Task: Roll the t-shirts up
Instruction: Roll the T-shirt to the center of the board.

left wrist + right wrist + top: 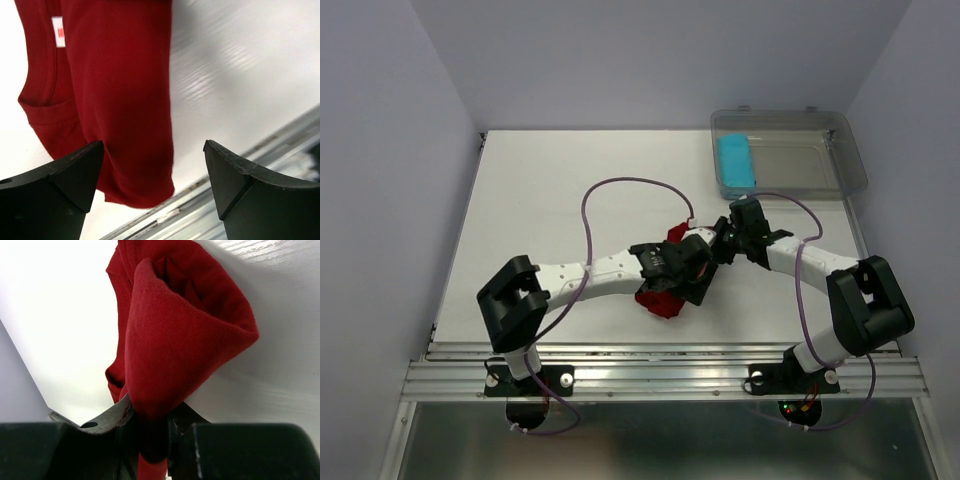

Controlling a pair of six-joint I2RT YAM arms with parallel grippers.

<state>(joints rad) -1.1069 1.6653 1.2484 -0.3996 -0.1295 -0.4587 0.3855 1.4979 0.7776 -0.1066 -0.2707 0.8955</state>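
Note:
The dark red t-shirt lies bunched in the middle of the table, mostly under both wrists. My right gripper is shut on a fold of it, and the cloth rises from the jaws in a curled cone. My left gripper is open and empty, just above the shirt's folded edge; a white neck label shows. The light cyan-blue t-shirt lies as a compact roll in the clear bin.
The clear plastic bin stands at the table's back right. The metal rail at the table's near edge runs close below the red shirt and shows in the left wrist view. Purple cables loop above both arms.

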